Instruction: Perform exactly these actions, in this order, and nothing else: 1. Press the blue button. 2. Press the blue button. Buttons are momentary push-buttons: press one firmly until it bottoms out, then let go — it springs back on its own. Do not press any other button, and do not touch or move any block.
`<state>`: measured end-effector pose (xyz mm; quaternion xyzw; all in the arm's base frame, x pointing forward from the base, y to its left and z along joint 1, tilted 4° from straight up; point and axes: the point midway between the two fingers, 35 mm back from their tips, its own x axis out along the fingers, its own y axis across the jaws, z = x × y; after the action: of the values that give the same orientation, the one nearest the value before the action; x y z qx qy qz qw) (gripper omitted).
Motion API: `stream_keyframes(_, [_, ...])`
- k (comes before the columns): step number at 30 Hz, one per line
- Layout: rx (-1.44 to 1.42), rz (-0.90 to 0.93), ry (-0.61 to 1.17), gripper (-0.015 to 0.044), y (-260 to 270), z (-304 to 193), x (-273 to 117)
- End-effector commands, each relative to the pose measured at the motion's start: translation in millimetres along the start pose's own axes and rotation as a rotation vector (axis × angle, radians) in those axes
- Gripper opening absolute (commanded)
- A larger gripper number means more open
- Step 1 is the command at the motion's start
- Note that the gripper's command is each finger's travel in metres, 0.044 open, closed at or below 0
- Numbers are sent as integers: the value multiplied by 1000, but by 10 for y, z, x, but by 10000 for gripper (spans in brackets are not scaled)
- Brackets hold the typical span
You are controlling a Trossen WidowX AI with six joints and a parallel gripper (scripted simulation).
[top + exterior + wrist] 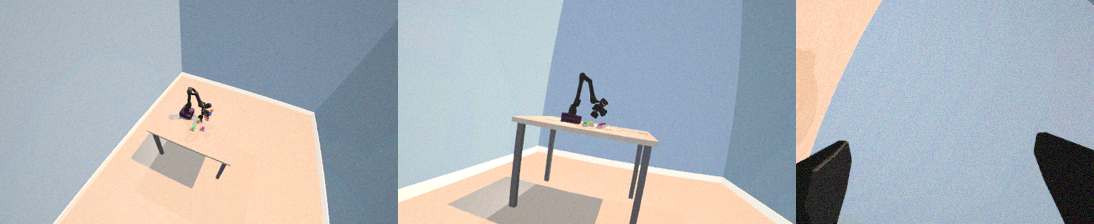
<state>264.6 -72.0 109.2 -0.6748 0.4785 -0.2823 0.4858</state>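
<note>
The blue button (210, 113) is a small dot beside the gripper in the top view, between an orange and a red button. In the exterior view only a sliver of blue shows behind the red and purple ones. My gripper (204, 117) (598, 115) (944, 148) is open and empty, its fingers wide apart. It is tilted and held above the buttons, clear of the table top. In the wrist view only pale blue wall shows between the fingertips, and no button is in that view. Whether the blue button is pressed is too small to tell.
Near the blue button are the orange (212, 110), red (208, 118), yellow (199, 119) (591, 123), green (193, 127) (585, 123) and purple (203, 127) (600, 125) buttons. They stand on the table (631, 135). No block can be made out.
</note>
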Motion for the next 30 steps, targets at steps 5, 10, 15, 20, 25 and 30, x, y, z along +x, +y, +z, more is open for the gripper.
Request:
stream_keyframes(5, [174,165,-249,400,-69,575,-146])
stream_keyframes(10, [399,563,-452,400,-91,1108,-605])
stream_keyframes(15, [569,1064,-402,400,-124,1220,-1270])
stream_keyframes(20, [636,1360,-235,400,-201,1086,-1717])
stream_keyframes(25, [658,1497,-110,400,-265,968,-1947])
stream_keyframes(30, [658,1497,-110,400,-265,968,-1947])
